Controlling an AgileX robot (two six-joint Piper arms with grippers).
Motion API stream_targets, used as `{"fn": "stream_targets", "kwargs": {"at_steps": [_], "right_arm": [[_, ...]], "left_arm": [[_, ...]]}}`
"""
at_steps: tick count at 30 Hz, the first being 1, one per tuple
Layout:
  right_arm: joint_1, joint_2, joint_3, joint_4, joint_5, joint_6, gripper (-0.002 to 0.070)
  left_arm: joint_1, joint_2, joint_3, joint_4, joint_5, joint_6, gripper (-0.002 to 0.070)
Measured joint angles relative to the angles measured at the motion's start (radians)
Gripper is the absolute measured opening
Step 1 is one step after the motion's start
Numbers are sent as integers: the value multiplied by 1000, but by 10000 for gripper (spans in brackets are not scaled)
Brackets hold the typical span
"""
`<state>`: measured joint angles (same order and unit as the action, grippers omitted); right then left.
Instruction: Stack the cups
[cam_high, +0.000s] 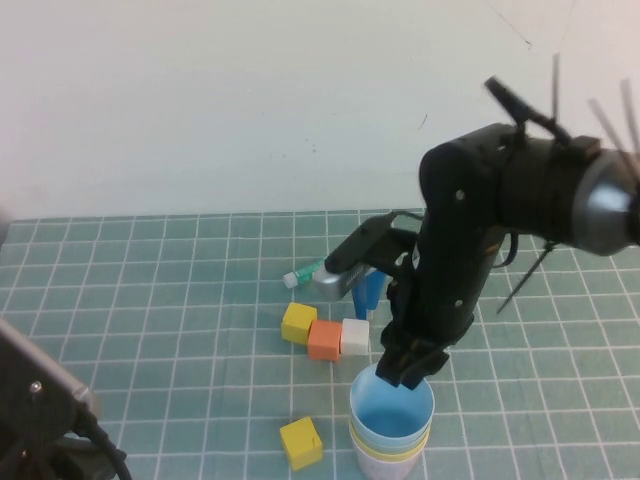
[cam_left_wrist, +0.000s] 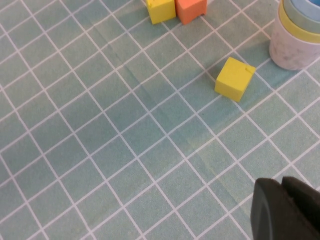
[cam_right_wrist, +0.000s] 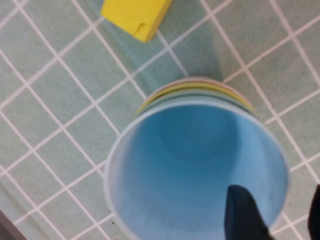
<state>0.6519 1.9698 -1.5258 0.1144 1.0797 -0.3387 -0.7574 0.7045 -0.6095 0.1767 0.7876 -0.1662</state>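
Note:
The cups stand nested in one stack near the front of the mat. The light blue cup (cam_high: 392, 410) (cam_right_wrist: 195, 165) is on top, with yellow (cam_left_wrist: 295, 31) and pale green rims under it and a pinkish cup (cam_left_wrist: 290, 52) at the base. My right gripper (cam_high: 408, 372) (cam_right_wrist: 277, 200) hovers at the blue cup's far rim and is open: both fingers are above the rim, and neither presses the wall. My left gripper (cam_left_wrist: 284, 197) is shut and empty, high over bare mat at the front left.
A yellow cube (cam_high: 301, 442) lies just left of the stack. Yellow (cam_high: 298, 322), orange (cam_high: 324, 339) and white (cam_high: 355, 336) cubes form a row behind it. Behind those are a dark blue cone cup (cam_high: 370, 292) and a small green-white tube (cam_high: 303, 274).

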Motion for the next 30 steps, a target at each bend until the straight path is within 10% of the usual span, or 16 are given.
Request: {"fn": "stream_targets", "kwargs": {"at_steps": [11, 30], "right_arm": [[118, -548, 374, 6, -433, 0, 25], [131, -1648, 1029, 0, -717, 58, -1]], "left_arm": [[0, -165, 0, -2, -50, -12, -2], [0, -513, 212, 2, -218, -30, -2]]}}
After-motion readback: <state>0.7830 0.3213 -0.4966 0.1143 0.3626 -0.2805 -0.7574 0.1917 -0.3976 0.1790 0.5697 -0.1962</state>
